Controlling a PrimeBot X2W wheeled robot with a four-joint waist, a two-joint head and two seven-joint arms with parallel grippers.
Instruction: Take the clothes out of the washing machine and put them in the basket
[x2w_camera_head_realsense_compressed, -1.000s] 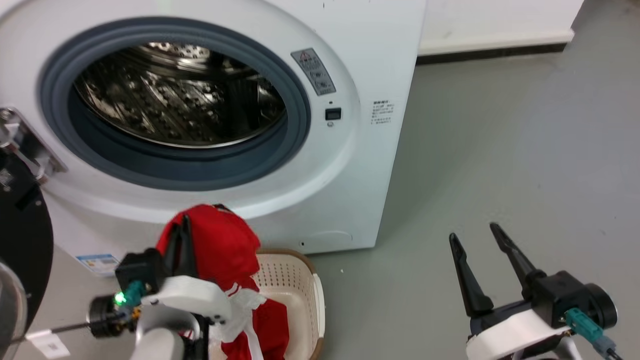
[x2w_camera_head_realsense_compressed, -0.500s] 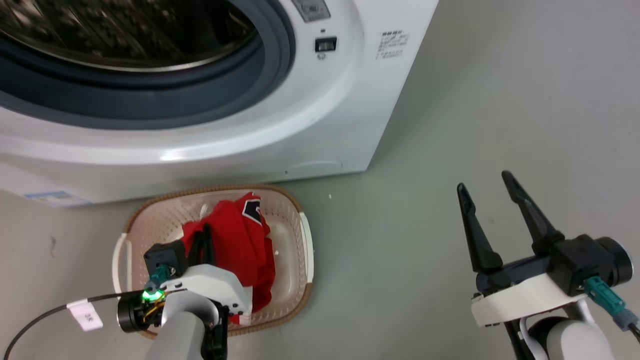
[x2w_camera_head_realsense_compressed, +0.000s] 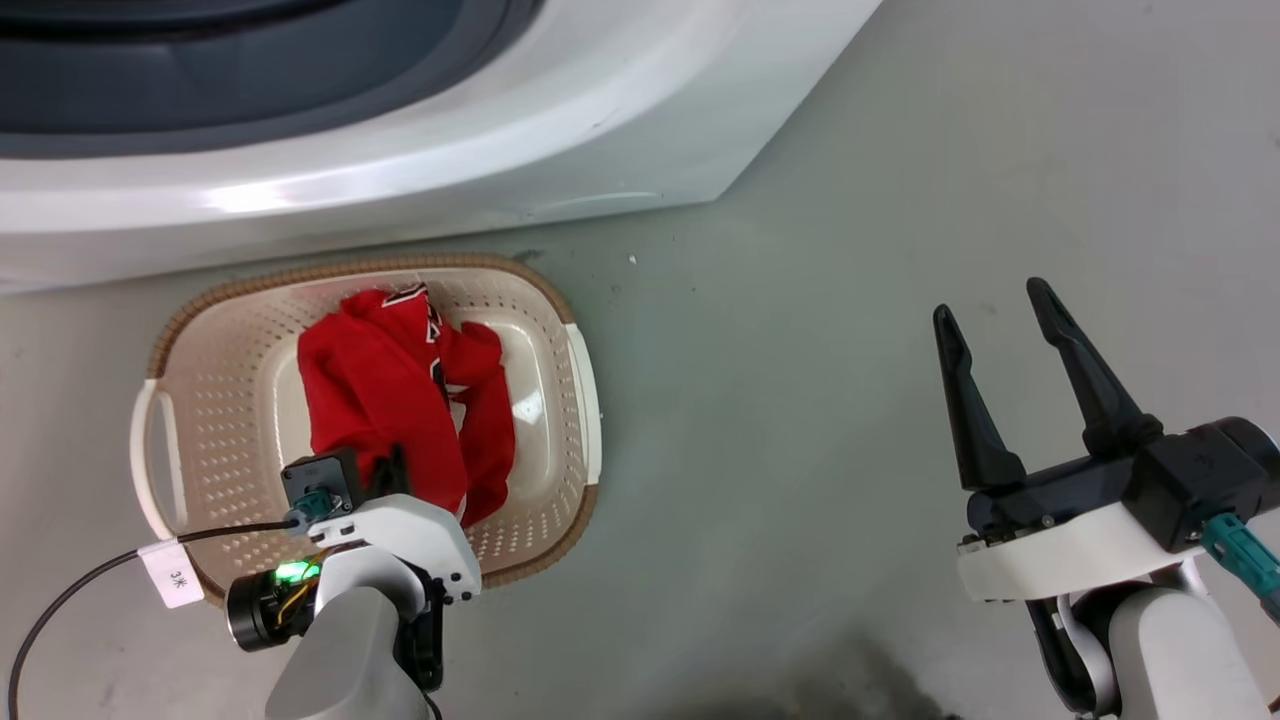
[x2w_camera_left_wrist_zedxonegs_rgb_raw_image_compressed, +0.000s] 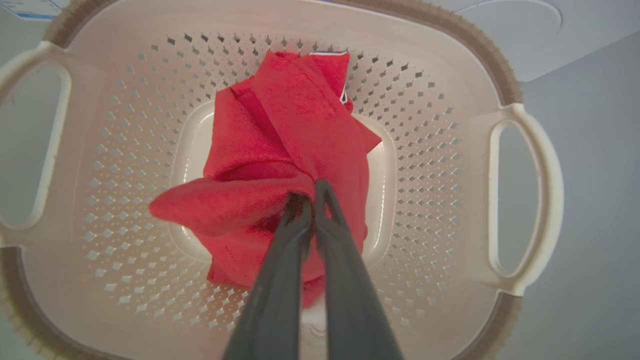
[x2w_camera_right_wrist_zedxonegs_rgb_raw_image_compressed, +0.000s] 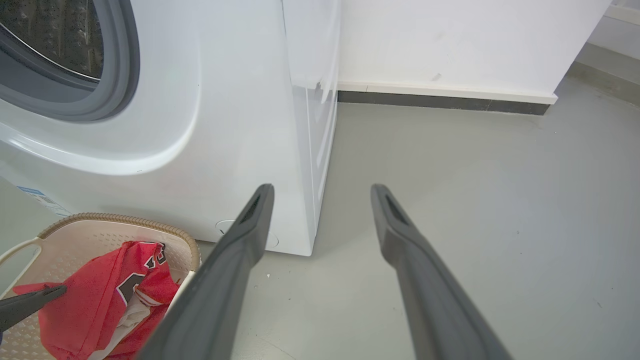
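1. Grey floor (x2w_camera_head_realsense_compressed: 800, 420): basket (x2w_camera_head_realsense_compressed: 230, 400) just before washing machine (x2w_camera_head_realsense_compressed: 400, 180).
2. Clothes (x2w_camera_head_realsense_compressed: 380, 400) in basket, pinched by L gripper (x2w_camera_left_wrist_zedxonegs_rgb_raw_image_compressed: 312, 189).
3. R gripper (x2w_camera_head_realsense_compressed: 988, 302) spread, well right of basket; R wrist view adds drum (x2w_camera_right_wrist_zedxonegs_rgb_raw_image_compressed: 50, 35).

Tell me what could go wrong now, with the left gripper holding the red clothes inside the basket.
The left gripper is shut on the clothes; rising before it opens could drag them out of the basket. The basket looks light, so a snagged fold might tip or shift it.
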